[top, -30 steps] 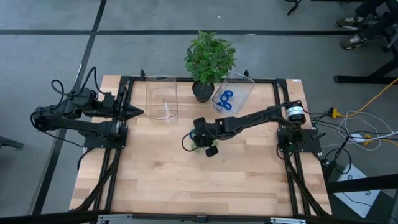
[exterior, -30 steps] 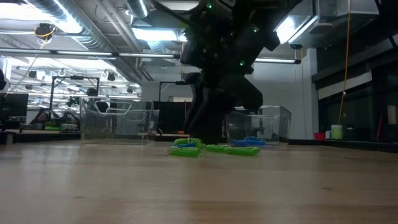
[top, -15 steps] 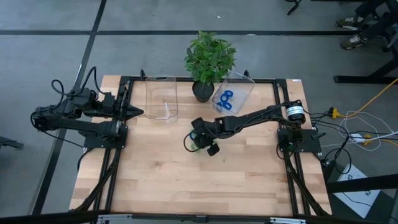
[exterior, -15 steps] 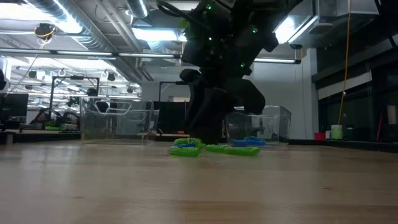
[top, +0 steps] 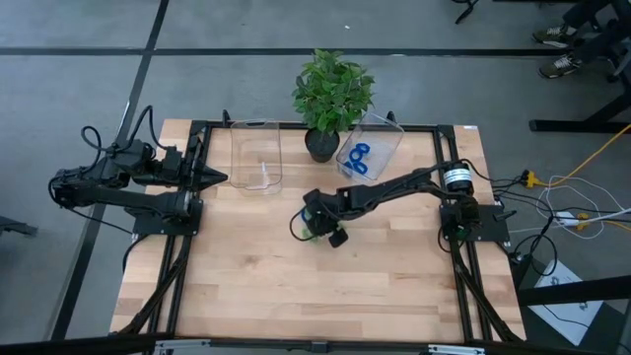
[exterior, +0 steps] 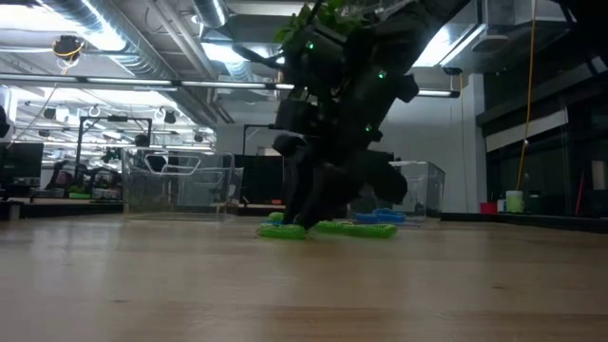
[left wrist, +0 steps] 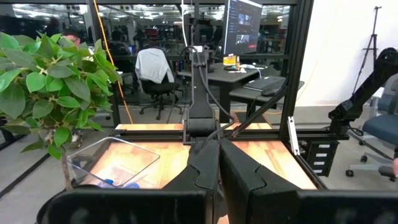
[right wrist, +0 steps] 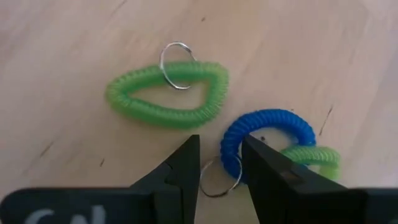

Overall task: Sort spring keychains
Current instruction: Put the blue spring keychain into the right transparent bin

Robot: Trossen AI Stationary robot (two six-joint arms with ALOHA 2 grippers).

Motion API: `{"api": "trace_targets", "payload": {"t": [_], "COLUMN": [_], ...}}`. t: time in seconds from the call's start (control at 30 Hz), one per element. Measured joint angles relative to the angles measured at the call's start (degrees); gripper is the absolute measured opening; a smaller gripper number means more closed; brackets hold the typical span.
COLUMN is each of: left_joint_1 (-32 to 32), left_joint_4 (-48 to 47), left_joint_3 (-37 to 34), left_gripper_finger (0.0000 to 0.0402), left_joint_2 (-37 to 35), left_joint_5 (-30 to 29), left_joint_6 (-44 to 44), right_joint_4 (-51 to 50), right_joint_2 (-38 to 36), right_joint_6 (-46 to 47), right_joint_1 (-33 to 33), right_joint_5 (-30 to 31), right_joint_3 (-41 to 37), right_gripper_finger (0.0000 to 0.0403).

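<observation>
My right gripper (right wrist: 221, 169) is open and low over a small cluster of spring keychains in the middle of the table (top: 317, 229). In the right wrist view a light green keychain (right wrist: 165, 93) lies flat with its metal ring. Another green keychain lies partly on a blue one. The blue coil's near end (right wrist: 231, 155) and its ring sit between my two fingers. In the low view, green keychains (exterior: 285, 230) lie at the gripper's foot. My left gripper (left wrist: 217, 163) is shut and waits at the table's left edge (top: 215, 178). My right gripper comes from above, pointing down, with one finger (right wrist: 186, 163) on each side of the blue keychain's near end (right wrist: 233, 149), which lies on the table. I cannot tell whether the fingers touch the coil.
Two clear bins stand at the far edge: the left one (top: 256, 158) looks bare, and the right one (top: 373, 150) holds blue keychains (top: 357, 158). A potted plant (top: 331, 91) stands between them. Bare wood (top: 296, 296) spreads toward the near edge.
My right gripper has come down toward the keychains, its fingers now reaching the table top in the low view. It has hardly shifted sideways. The keychains lie where they were.
</observation>
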Motion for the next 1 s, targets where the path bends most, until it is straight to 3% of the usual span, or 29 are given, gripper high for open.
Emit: {"api": "trace_targets", "payload": {"t": [0.23,0.57,0.7,0.87,1.0], "left_joint_1": [0.00,0.00,0.02,0.00,0.02], "left_joint_4": [0.00,0.00,0.00,0.00,0.00], "left_joint_3": [0.00,0.00,0.00,0.00,-0.02], "left_gripper_finger": [0.0012,0.0011,0.0012,0.0008,0.0011], "left_joint_2": [0.00,0.01,0.02,0.01,0.02], "left_joint_5": [0.00,0.00,0.00,-0.01,0.00], "left_joint_6": [0.02,0.02,0.00,0.01,0.02], "right_joint_4": [-0.30,-3.45,-4.36,-4.64,-4.19], "right_joint_2": [0.01,0.01,-0.01,-0.06,-0.07], "right_joint_6": [3.40,15.05,18.72,24.85,32.01], "right_joint_1": [-2.46,-4.44,-4.44,-4.38,-4.38], "right_joint_5": [0.70,-4.24,-4.51,-4.64,-7.76], "right_joint_3": [0.00,0.13,0.13,0.13,0.06], "right_gripper_finger": [0.0117,0.0115,0.0087,0.0019,0.0023]}}
